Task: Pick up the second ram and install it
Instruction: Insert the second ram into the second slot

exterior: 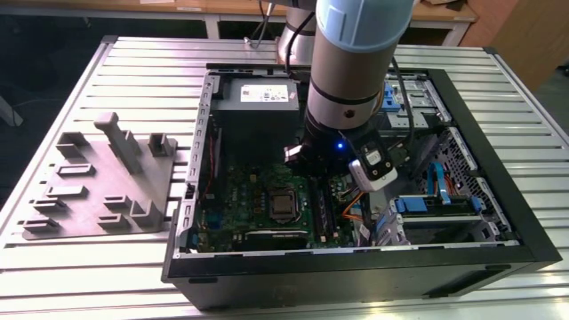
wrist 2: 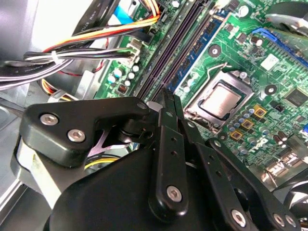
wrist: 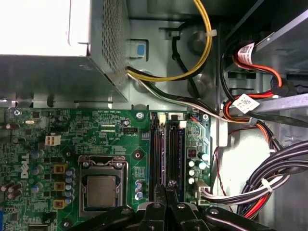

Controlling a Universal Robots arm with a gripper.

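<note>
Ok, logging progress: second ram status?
Gripper shut, tips at RAM slots. Blue RAM stick upright in slot beside CPU; whether second, unclear. Cables alongside, not blocking.

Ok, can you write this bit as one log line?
gripper: shut | place: at memory slots on motherboard | computer case: open

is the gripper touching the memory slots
Cannot tell: in the second wrist view the gripper overlaps the memory slots, with neither contact nor gap visible.
</note>
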